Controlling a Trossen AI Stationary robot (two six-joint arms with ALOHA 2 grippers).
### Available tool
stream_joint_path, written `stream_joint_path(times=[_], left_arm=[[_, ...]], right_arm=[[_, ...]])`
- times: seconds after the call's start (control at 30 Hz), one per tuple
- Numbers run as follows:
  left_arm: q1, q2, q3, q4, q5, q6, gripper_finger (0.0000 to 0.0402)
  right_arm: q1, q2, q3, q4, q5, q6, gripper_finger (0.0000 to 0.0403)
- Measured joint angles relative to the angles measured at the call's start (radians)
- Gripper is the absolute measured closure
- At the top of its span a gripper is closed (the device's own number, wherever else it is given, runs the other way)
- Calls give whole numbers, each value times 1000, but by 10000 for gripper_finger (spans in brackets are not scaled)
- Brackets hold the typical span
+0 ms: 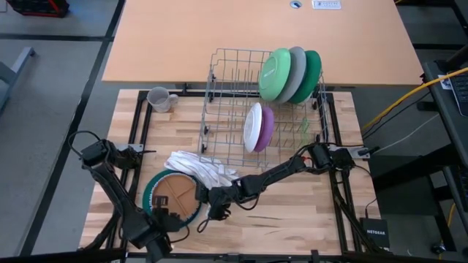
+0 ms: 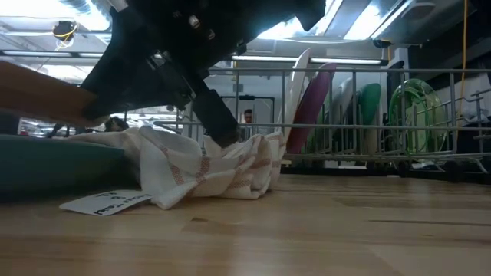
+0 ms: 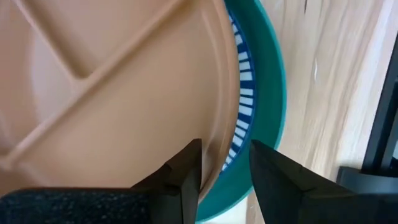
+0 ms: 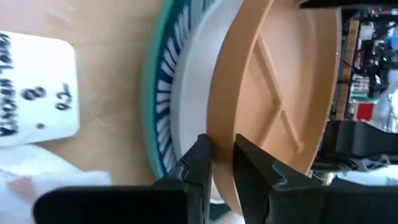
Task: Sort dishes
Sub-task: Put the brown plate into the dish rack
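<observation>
A brown divided plate [image 1: 175, 191] lies over a white plate with a blue-striped rim [image 4: 177, 81], which sits in a teal plate [image 1: 152, 191] at the near left. My right gripper [image 1: 204, 196] is shut on the brown plate's rim. My left gripper [image 1: 172, 215] is open at the plate's near side, one finger [image 3: 183, 177] over the plate and one [image 3: 277, 183] outside its rim. In the low view the brown plate [image 2: 38, 92] slants clear above the teal plate [image 2: 54, 165]. Green, grey and teal plates [image 1: 291, 74] and white and purple ones [image 1: 258, 127] stand on edge in the wire rack [image 1: 234, 80]. My right gripper pinches the brown plate's rim [image 4: 224, 146] between its two fingers, one finger on the plate's upper face and one beneath it. The fingers come from the table's right side, near the cloth. The plate is tilted, with this edge raised off the white striped plate.
A white cloth with pale reddish-brown stripes [image 1: 199, 169] lies bunched beside the plates, close to my right gripper. A white label card [image 2: 103, 203] lies on the table by the teal plate. A grey mug [image 1: 159, 98] stands at the far left. Bare wood lies at the near right.
</observation>
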Motion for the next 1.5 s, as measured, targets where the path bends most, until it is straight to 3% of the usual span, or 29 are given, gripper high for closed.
stream_joint_path(times=[0.67, 1.0, 1.33, 1.5], left_arm=[[0, 0, 178, -99, -9, 173, 279], [20, 0, 219, -104, -205, 344, 279], [59, 0, 219, -71, -292, 432, 279], [76, 0, 219, -45, -321, 465, 279]], right_arm=[[1, -1, 14, 27, 19, 8, 359], [-2, -2, 14, 27, 35, 16, 363], [-1, -2, 14, 26, 31, 15, 391], [-1, -2, 14, 29, 27, 14, 383]])
